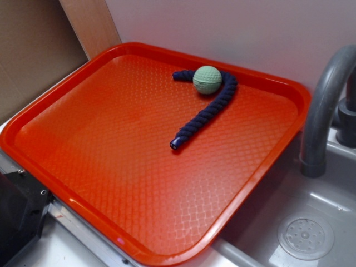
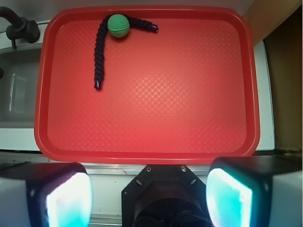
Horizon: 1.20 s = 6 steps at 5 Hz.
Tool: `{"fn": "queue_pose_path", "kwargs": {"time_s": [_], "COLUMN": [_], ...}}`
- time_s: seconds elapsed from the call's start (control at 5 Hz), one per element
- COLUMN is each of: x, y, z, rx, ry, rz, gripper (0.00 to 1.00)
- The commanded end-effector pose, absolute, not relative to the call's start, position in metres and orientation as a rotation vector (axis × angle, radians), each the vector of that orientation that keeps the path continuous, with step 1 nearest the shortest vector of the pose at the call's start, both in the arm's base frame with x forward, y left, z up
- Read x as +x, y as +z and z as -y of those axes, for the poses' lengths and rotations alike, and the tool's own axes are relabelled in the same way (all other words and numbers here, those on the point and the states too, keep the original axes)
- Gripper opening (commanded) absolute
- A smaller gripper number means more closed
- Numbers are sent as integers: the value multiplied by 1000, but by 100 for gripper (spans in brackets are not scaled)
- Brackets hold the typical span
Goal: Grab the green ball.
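The green ball point(image 1: 207, 79) point(image 2: 118, 25), pale mint and dimpled, rests at the far side of the red tray point(image 1: 83, 183) point(image 2: 151, 153), touching the bend of a dark navy braided rope point(image 1: 204, 115) point(image 2: 99, 52). In the wrist view my gripper point(image 2: 149, 191) hangs high above the tray's near edge, far from the ball. It stands open, its two light pads wide apart with nothing between them. The exterior view does not show the gripper.
A grey sink basin with a drain point(image 1: 306, 237) lies beside the tray, and a grey faucet point(image 1: 322, 105) point(image 2: 19, 28) rises at its edge. A wall stands close behind the tray's far rim. A wooden board point(image 1: 92, 25) leans at one far corner.
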<state>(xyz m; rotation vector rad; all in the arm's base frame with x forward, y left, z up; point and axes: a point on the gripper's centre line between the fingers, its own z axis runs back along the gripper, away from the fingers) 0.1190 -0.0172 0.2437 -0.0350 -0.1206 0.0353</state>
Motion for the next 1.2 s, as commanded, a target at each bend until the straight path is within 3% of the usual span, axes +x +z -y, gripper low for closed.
{"fn": "queue_pose_path", "kwargs": {"time_s": [0.0, 0.2, 0.4, 0.8, 1.0], "x": [119, 169, 219, 304, 327], "y": [244, 194, 146, 105, 83], "z": [17, 27, 45, 60, 65], "rx": [-35, 74, -24, -81, -161], "ry": [35, -2, -86, -146, -121], "rz": [121, 242, 271, 390, 391], "gripper": [100, 100, 100, 100, 100]}}
